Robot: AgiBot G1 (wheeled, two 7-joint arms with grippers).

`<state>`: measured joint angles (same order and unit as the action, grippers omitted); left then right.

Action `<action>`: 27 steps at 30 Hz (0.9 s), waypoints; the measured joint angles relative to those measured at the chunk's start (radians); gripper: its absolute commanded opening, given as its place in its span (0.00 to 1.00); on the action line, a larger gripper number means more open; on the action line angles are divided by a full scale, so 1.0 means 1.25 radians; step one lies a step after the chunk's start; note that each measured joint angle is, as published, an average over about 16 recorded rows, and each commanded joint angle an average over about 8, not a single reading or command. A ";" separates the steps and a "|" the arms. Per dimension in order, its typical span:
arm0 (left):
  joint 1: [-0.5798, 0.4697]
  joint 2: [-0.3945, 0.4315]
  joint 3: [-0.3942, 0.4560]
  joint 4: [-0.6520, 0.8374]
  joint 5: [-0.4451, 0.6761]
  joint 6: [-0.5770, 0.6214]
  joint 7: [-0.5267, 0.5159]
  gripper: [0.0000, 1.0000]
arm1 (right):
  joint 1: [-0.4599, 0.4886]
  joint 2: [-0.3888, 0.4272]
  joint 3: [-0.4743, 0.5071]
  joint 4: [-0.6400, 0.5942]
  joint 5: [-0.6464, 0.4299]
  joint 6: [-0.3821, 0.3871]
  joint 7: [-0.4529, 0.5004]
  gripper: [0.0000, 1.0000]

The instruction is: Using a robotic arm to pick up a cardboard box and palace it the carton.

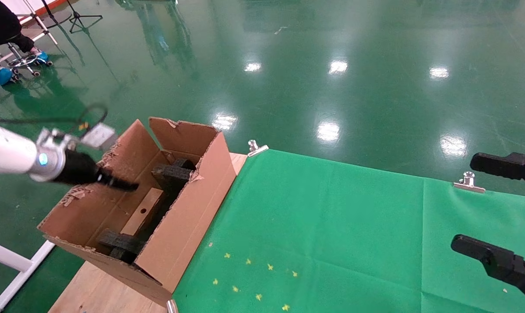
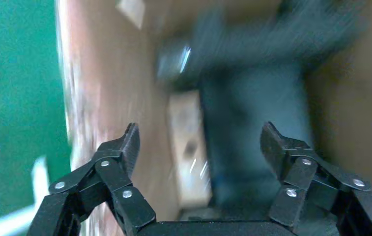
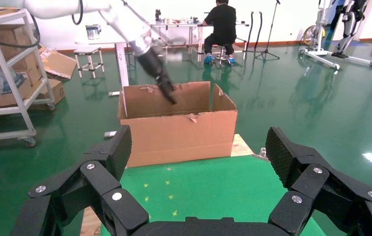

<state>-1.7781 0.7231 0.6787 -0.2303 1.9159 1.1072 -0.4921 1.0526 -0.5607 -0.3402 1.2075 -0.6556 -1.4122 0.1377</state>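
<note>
At the left end of the table, where the green cloth (image 1: 332, 226) gives way to bare wood, stands the carton (image 1: 182, 234), a big corrugated box with ragged flaps and black foam blocks (image 1: 172, 174) wedged inside. The robotic arm (image 1: 10, 154), the robot's left, reaches in over the carton's torn far rim, and its left gripper (image 1: 125, 186) hangs just above the opening with its jaws spread wide and nothing between them, as the left wrist view confirms. Below it the cardboard box (image 1: 143, 211) lies lengthwise on the carton floor between the foam blocks, hole face up, so the placing looks essentially done. The right gripper (image 1: 497, 208) sits idle at the table's right edge, likewise splayed open and empty. The risk I see now lies in the exit: the open fingers sit close to the frayed flap and to the foam, and a withdrawal angled sideways could snag either, dragging the light carton along the wood or tipping a block onto the small box.
</note>
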 measured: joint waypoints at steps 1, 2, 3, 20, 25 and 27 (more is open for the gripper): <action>-0.004 -0.004 -0.006 -0.009 -0.010 0.010 0.008 1.00 | 0.000 0.000 0.000 0.000 0.000 0.000 0.000 1.00; -0.008 -0.008 -0.012 -0.017 -0.021 0.019 0.016 1.00 | 0.000 0.000 0.000 0.000 0.000 0.000 0.000 1.00; -0.013 -0.013 -0.019 -0.027 -0.032 0.030 0.025 1.00 | 0.000 0.000 0.000 0.000 0.000 0.000 0.000 1.00; -0.026 -0.047 -0.064 -0.133 -0.125 0.114 0.085 1.00 | 0.000 0.000 0.000 0.000 0.000 0.000 0.000 1.00; 0.004 -0.049 -0.076 -0.165 -0.164 0.122 0.092 1.00 | 0.000 0.000 0.000 0.000 0.000 0.000 0.000 1.00; 0.019 -0.050 -0.083 -0.185 -0.186 0.128 0.097 1.00 | 0.000 0.000 0.000 0.000 0.000 0.000 0.000 1.00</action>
<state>-1.7540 0.6607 0.5751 -0.4610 1.6837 1.2666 -0.3715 1.0523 -0.5606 -0.3400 1.2072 -0.6555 -1.4118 0.1377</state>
